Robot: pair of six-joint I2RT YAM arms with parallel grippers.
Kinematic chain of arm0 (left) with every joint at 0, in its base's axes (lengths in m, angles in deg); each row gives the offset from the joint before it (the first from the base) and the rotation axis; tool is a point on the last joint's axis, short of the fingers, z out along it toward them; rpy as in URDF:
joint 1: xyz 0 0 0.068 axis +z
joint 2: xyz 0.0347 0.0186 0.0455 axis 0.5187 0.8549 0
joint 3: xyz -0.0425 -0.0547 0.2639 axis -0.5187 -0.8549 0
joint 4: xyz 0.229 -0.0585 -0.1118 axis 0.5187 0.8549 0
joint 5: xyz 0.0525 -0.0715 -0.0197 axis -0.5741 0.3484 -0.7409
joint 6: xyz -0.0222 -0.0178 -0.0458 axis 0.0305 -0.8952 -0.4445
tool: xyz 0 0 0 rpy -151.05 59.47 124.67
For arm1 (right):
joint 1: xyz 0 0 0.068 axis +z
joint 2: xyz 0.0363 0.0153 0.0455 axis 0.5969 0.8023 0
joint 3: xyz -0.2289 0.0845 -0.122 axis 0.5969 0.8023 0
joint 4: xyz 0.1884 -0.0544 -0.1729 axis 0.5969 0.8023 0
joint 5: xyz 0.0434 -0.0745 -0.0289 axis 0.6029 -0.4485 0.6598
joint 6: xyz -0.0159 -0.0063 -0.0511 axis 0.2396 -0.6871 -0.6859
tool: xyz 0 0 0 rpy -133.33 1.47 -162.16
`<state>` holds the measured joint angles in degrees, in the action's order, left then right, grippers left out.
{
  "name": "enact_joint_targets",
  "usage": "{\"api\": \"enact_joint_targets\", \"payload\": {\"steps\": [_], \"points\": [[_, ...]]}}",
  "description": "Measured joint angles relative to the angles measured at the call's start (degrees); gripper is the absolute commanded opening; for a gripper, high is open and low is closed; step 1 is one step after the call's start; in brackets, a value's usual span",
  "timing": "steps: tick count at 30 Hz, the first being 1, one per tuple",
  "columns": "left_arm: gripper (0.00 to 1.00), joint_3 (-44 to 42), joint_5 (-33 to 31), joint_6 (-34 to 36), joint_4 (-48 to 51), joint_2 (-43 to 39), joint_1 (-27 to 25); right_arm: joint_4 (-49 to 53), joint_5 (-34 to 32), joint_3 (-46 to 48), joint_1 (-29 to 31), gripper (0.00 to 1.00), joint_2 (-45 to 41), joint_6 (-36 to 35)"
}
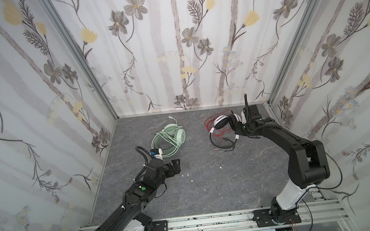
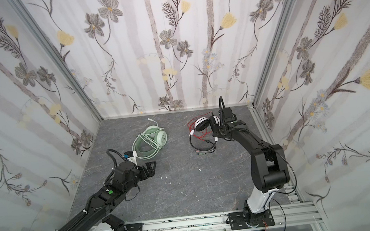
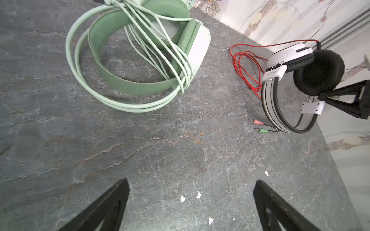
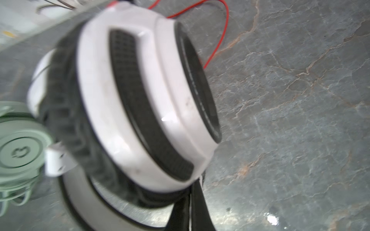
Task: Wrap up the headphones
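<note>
The mint-green headphones lie flat at the back left of the grey table, their pale cord looped round the band and cups. My left gripper hovers in front of them, open and empty. The white-and-black headphones stand tilted at the back right, with the cups raised and the band down on the table. My right gripper is shut on the lower edge of the cup nearest the arm. Its red cord lies loose behind, and the plugs rest in front of the band.
Small white scraps dot the table between the arms. Floral walls close in the left, back and right sides. An aluminium rail carrying both arm bases runs along the front edge.
</note>
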<state>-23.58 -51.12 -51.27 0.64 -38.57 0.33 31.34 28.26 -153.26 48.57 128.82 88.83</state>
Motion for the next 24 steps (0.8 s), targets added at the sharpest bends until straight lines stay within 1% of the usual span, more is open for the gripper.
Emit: {"api": "enact_joint_targets", "payload": {"steps": [5, 11, 15, 19, 20, 22, 23, 24], "points": [[1.00, -1.2, -0.2, -0.5, -0.1, -2.7, -0.2, -7.1, -1.2, 12.8, 5.8, 0.03, -14.1, 7.8], [1.00, -2.4, -0.4, -1.5, 0.1, -5.1, -0.4, -15.3, -5.7, 30.3, 15.8, 0.03, -27.7, 21.0], [1.00, -2.8, -0.7, -1.7, 0.3, -6.3, -0.6, -18.1, -10.3, 36.9, 21.6, 0.03, -31.8, 29.1], [1.00, -3.3, -0.9, -1.7, 0.7, -7.1, -0.7, -19.8, -13.3, 38.8, 25.6, 0.04, -32.5, 33.8], [1.00, -3.3, -0.9, -1.7, 0.7, -7.2, -0.7, -20.0, -13.7, 38.9, 25.9, 0.06, -32.5, 34.4], [1.00, -3.3, -0.9, -1.7, 0.8, -7.1, -0.8, -20.3, -14.7, 38.8, 26.0, 0.15, -32.8, 35.0], [1.00, -3.3, -0.9, -1.7, 0.7, -6.8, -0.8, -20.1, -15.1, 38.5, 26.0, 0.23, -33.1, 35.1], [1.00, -3.3, -0.9, -1.7, 0.7, -6.4, -0.8, -19.8, -15.4, 37.9, 25.9, 0.39, -33.6, 34.7]]}}
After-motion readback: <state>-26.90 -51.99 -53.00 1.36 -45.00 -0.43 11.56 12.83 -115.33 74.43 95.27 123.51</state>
